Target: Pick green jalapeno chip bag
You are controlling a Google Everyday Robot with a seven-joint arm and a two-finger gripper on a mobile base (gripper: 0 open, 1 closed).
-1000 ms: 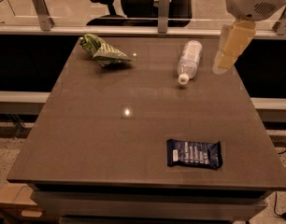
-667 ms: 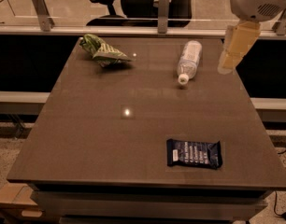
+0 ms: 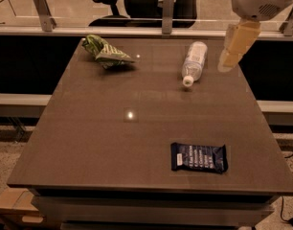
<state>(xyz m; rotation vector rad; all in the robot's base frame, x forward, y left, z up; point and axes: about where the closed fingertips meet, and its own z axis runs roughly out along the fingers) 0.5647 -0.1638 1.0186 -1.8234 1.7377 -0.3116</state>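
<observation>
The hand (image 3: 229,61) hangs above the tabletop's (image 3: 89,143) 1 o'clock edge, just on the 3 o'clock side of the plastic bottle (image 3: 193,61). It holds and touches nothing, and it is wide open. It is probably held high so that it can pass over the bottle. The green jalapeno chip bag (image 3: 107,52) lies crumpled at the far 11 o'clock corner, well apart from the hand. The dark blue packet (image 3: 199,157) lies flat at 5 o'clock, out of the way.
</observation>
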